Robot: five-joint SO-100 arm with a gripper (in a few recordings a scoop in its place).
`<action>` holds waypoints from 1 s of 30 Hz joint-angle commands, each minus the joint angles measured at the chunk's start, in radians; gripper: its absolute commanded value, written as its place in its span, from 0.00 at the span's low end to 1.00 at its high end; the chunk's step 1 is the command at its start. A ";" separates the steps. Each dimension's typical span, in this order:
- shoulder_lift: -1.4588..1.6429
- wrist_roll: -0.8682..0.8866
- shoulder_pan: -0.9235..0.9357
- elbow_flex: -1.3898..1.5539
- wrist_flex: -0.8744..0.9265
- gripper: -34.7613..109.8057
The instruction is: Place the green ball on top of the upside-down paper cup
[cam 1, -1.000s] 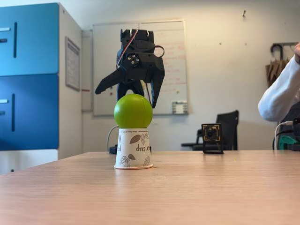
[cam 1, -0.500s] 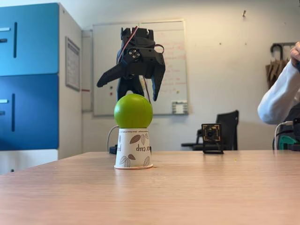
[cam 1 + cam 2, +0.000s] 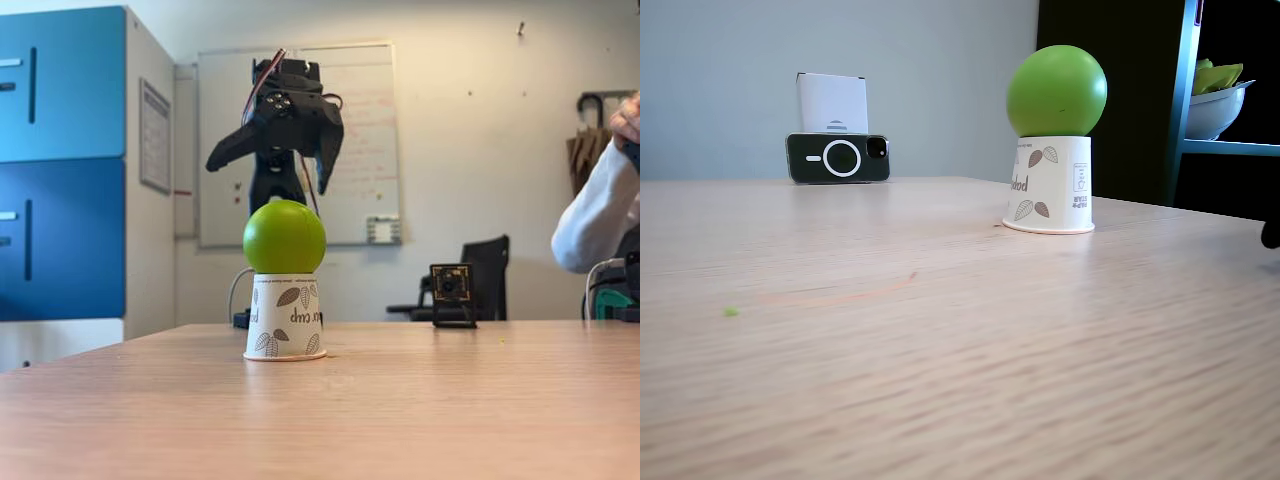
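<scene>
Pincer (image 3: 275, 165) agape above green ball (image 3: 284, 237) atop upside-down paper cup (image 3: 285, 317).

Matte smooth green ball (image 3: 284, 237), printed paper cup (image 3: 285, 317), wood-grain table (image 3: 400, 400)

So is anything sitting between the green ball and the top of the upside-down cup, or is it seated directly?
Nothing visible does. In both fixed views the green ball rests directly on the upturned base of the paper cup. The gripper hangs open above it, not touching.
</scene>
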 commanded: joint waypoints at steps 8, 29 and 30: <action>0.009 -0.038 -0.018 0.002 0.100 0.24; 0.009 -0.038 -0.018 0.002 0.100 0.24; 0.009 -0.038 -0.018 0.002 0.100 0.24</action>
